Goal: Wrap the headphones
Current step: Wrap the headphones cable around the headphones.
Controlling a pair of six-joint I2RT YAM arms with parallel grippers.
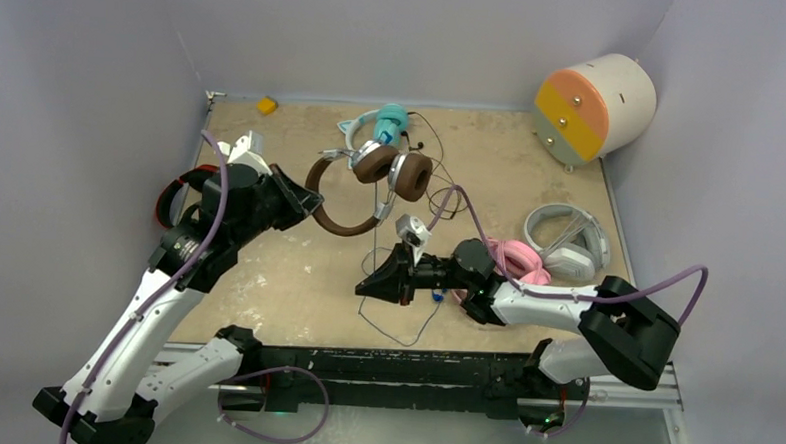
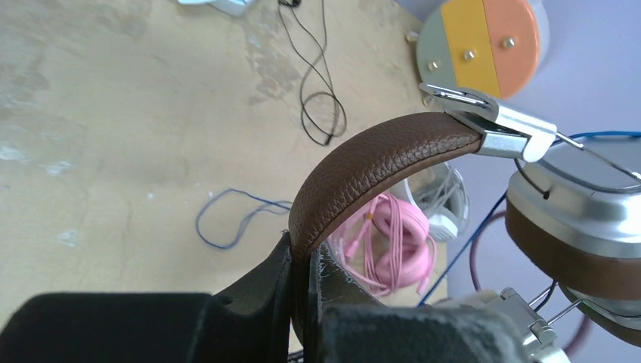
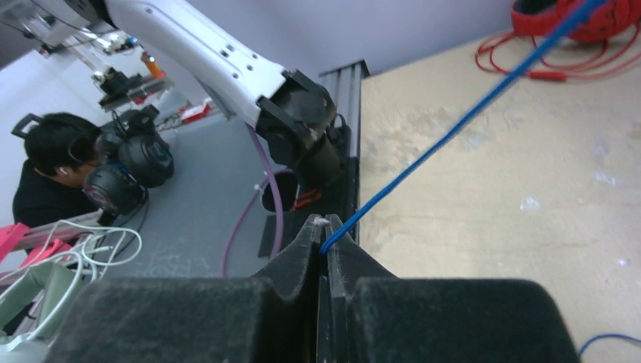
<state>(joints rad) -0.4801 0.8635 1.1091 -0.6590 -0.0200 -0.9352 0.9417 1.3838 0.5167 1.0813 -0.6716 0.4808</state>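
Observation:
The brown headphones [image 1: 391, 172] with silver cups are at the table's middle back. My left gripper [image 1: 308, 200] is shut on their brown headband [image 2: 378, 162], and a silver cup [image 2: 574, 212] hangs to the right in the left wrist view. My right gripper [image 1: 364, 289] is shut on their thin blue cord [image 3: 453, 128], which runs taut up and to the right from the fingertips. A slack loop of the cord [image 1: 409, 341] lies near the front edge. The pink headphones [image 1: 517, 262], cable wound round them, lie beside the right arm. The grey-white headphones [image 1: 568, 240] lie at the right.
Teal headphones [image 1: 383, 127] with a loose black cable [image 2: 321, 113] lie at the back. Red headphones [image 3: 574, 15] lie at the left, under the left arm. An orange-yellow-grey cylinder [image 1: 594, 106] rests in the back right corner. A small yellow object [image 1: 266, 104] sits at the back left.

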